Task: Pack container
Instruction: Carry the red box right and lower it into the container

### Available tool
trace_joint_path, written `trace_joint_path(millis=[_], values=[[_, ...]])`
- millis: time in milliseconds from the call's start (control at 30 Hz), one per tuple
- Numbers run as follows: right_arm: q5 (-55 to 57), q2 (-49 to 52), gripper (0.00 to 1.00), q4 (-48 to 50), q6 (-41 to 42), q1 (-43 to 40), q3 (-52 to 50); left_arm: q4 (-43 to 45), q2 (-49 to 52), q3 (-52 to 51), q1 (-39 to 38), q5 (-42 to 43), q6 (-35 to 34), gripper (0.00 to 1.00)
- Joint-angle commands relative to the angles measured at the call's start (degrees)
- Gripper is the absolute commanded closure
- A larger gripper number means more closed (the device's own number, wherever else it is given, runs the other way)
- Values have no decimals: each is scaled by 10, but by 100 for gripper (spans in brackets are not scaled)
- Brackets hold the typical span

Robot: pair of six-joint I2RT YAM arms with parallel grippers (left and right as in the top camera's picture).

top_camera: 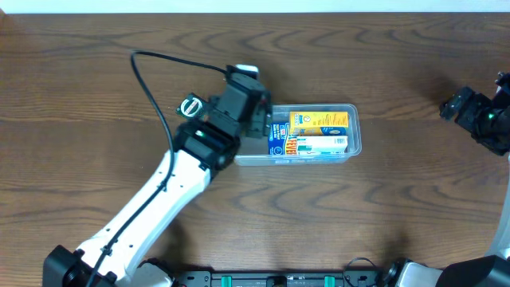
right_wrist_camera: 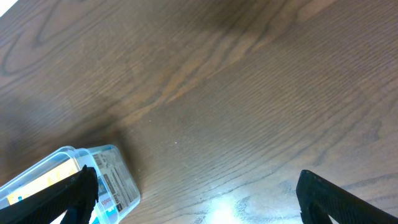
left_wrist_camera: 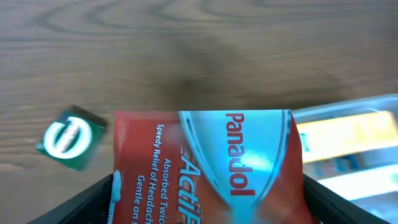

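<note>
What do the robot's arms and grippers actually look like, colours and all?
The left arm has a long white link with black joints, and a thin black cable loops beside it. The left gripper is black and boxy. The right arm shows black housing with a small green light. The right gripper has dark, flat fingers.

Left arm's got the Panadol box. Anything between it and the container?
Nothing visible. The Panadol box, held in the left fingers, is at the container's left end. Boxes fill its right part; the left end is hidden under the arm. The green packet lies outside it, to the left.
</note>
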Motion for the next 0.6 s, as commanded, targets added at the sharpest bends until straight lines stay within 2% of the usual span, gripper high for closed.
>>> trace_joint_path(millis=[0,200,567], values=[[-3,1,1,0,6,-3,8,0,2,5,-27,-3,-54,18],[-3,1,1,0,6,-3,8,-2,32,5,-55,-3,-85,18],[-2,1,1,0,6,-3,8,-36,111,5,-56,-3,-123,18]])
